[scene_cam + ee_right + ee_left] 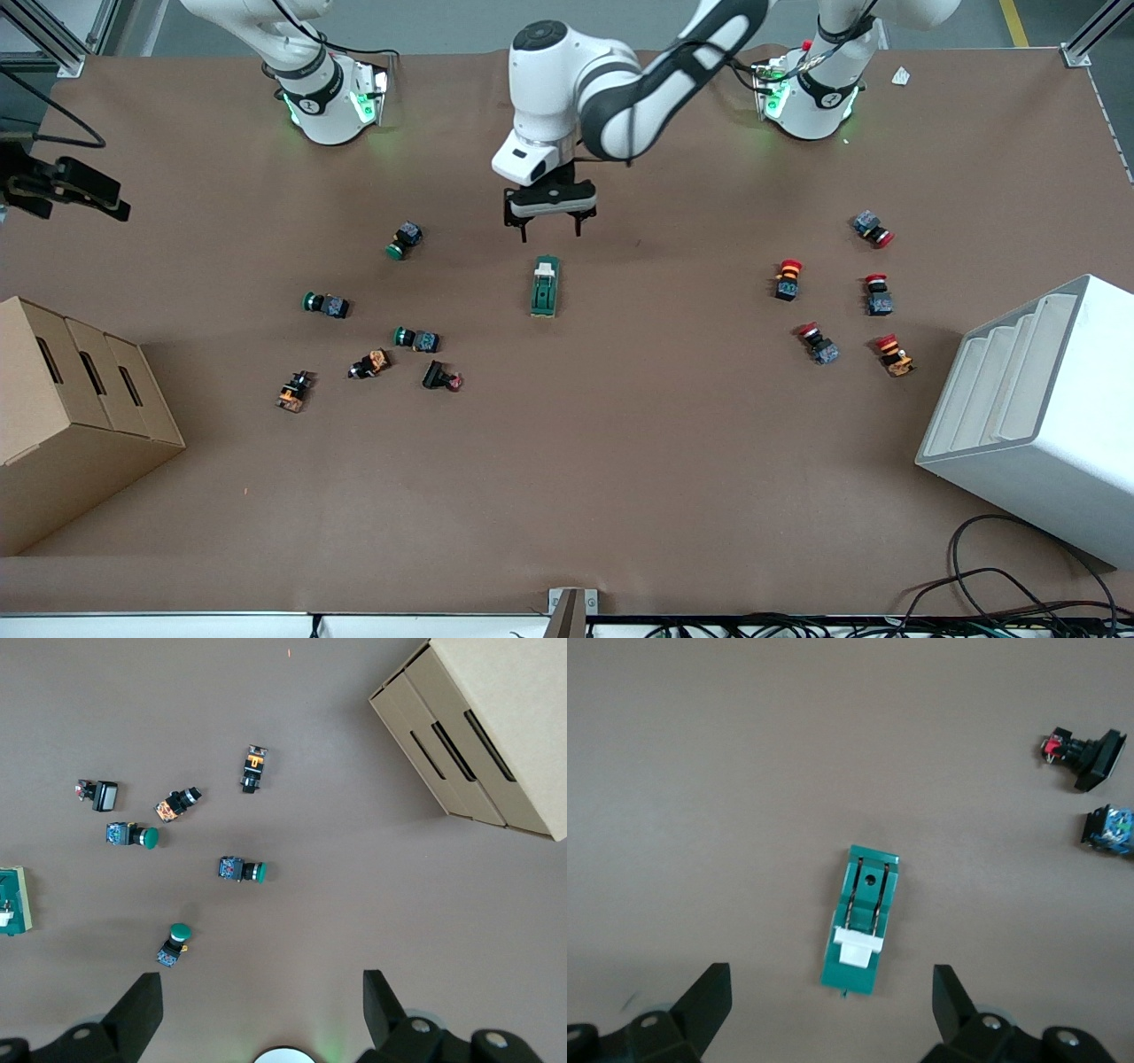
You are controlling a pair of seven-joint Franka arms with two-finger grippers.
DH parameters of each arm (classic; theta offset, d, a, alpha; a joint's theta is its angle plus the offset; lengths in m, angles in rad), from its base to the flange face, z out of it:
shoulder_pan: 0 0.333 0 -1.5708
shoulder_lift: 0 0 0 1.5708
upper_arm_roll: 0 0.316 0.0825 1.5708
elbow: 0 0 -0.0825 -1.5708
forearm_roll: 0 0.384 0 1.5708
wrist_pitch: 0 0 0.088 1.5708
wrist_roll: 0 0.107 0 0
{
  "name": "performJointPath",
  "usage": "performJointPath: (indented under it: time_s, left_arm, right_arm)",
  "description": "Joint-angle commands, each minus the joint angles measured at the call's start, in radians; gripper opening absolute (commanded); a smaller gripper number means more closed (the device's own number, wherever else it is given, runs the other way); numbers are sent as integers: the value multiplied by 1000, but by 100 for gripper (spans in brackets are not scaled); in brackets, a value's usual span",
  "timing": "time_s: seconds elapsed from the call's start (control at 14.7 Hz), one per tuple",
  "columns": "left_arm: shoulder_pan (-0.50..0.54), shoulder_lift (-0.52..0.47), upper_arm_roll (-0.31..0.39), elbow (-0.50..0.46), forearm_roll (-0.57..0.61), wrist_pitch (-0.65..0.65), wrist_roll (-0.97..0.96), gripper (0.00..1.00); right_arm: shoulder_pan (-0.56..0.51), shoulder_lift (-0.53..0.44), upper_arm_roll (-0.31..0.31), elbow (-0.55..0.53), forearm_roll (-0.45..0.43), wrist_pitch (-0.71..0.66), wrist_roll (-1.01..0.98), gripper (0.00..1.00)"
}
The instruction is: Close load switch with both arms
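The load switch [545, 286], a dark-green block with a white lever, lies flat in the middle of the table. It also shows in the left wrist view [861, 920] and at the edge of the right wrist view [13, 900]. My left gripper [549, 232] is open and empty in the air, over the bare table just off the switch's lever end; its fingers [713, 992] stand wide apart. My right gripper [262, 979] is open and empty, high over its own base, and shows at the left edge of the front view.
Green-capped push-buttons [405, 239] and other small parts [441, 377] lie toward the right arm's end, red-capped ones [787, 279] toward the left arm's end. A cardboard box [71, 416] and a white bin [1036, 416] stand at the table's ends. Cables [992, 594] lie at the near edge.
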Motion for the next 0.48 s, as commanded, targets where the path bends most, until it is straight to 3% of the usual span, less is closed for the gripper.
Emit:
performJointPath:
  time_s: [0.0,0.41]
  left_arm:
    - [-56,72,3,32,179,-3,-150,100]
    - [-131,157,4,4,486,-34,-396,100]
  right_arm:
    - [-5,71,1,9,11,33,-5,100]
    - [6,85,2,-46,46,61,23,100]
